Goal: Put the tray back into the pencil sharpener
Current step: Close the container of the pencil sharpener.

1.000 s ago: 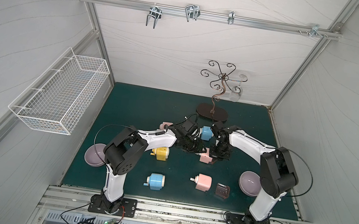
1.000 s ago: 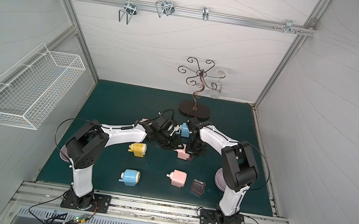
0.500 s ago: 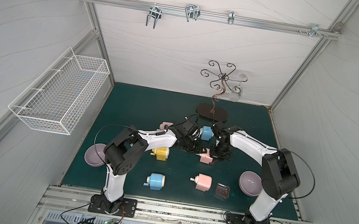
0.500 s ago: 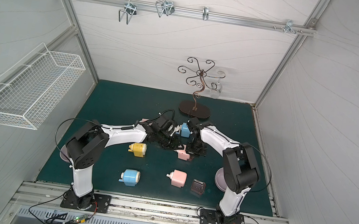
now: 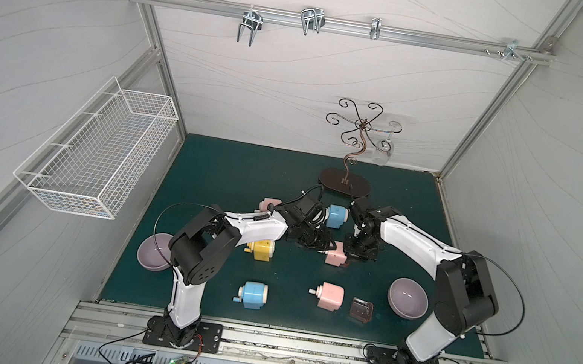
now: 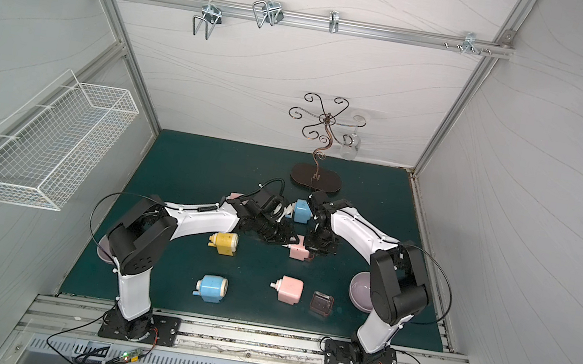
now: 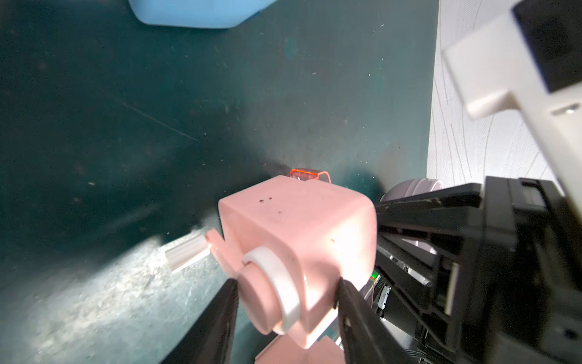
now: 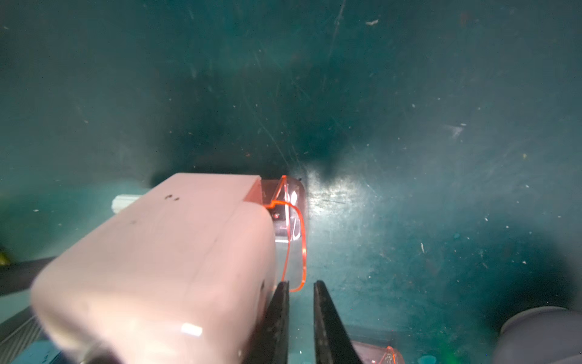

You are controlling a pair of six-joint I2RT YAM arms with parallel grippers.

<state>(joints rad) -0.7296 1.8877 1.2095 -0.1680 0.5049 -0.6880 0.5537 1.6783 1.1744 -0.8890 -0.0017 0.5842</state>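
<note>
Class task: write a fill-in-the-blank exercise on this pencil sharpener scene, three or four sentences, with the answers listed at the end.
1. The left gripper is clamped on a ___ sharpener.
2. Its tray sticks partly out, and the right gripper beside it holds ___.
3. The only sharpener of its colour is ___.
4. The loose dark tray lies between a pink sharpener and a purple ___.
Missing words: pink; nothing; yellow; bowl.
</note>
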